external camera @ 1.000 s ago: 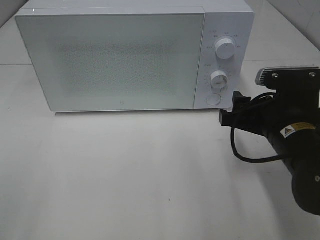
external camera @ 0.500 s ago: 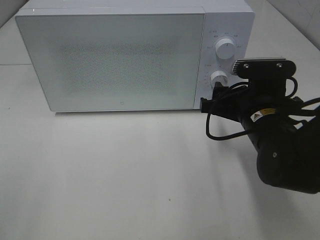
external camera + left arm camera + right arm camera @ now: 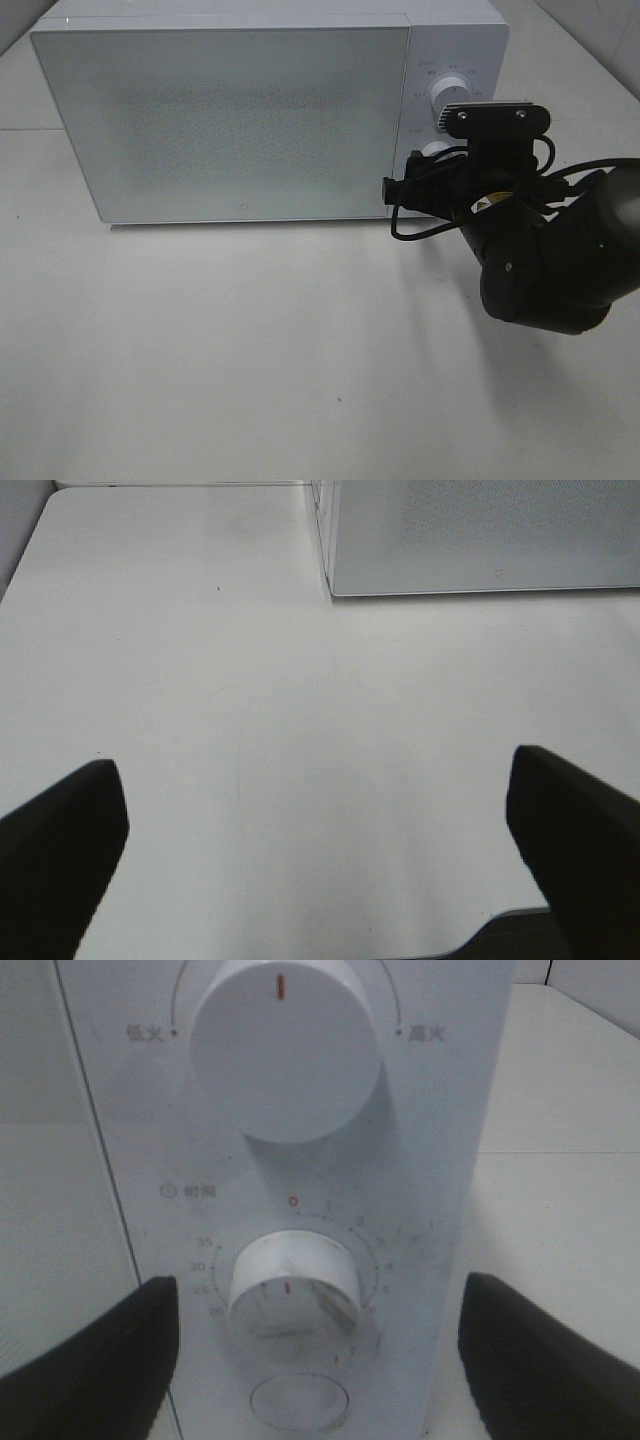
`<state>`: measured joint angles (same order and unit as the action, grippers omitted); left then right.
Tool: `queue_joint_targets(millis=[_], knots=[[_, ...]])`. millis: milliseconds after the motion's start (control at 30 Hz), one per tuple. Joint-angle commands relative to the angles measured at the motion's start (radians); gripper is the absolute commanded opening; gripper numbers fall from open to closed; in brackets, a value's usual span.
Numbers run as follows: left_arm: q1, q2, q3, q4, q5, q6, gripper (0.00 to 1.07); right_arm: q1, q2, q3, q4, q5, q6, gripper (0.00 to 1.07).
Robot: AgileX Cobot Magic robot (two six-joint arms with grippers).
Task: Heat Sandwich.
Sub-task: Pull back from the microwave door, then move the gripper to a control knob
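We take this for a mock kitchen on a test rig: a white microwave (image 3: 230,120) stands just ahead of the right claw (image 3: 318,1290), on a plain white worktop (image 3: 250,350) spreading below it.

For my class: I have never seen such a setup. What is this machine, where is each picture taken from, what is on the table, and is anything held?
It is a robot with two arms, each with a gripper. One camera looks down from above at a white microwave, door closed, on a table. The other two ride on the wrists. The left gripper is open over the table; the right gripper is open before the timer knob. Neither holds anything; no sandwich shows.
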<state>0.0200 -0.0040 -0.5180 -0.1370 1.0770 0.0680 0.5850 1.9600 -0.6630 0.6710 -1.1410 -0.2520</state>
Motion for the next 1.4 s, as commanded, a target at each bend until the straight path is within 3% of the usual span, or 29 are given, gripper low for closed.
queue_joint_targets(millis=[33,1400], knots=[[0.005,-0.017,0.001,-0.007,-0.004,-0.004,0.98,-0.016,0.021,-0.037,-0.015,0.014,0.013,0.75],[0.005,-0.017,0.001,-0.007,-0.004,-0.004,0.98,-0.036,0.064,-0.074,-0.032,0.003,0.014,0.70]])
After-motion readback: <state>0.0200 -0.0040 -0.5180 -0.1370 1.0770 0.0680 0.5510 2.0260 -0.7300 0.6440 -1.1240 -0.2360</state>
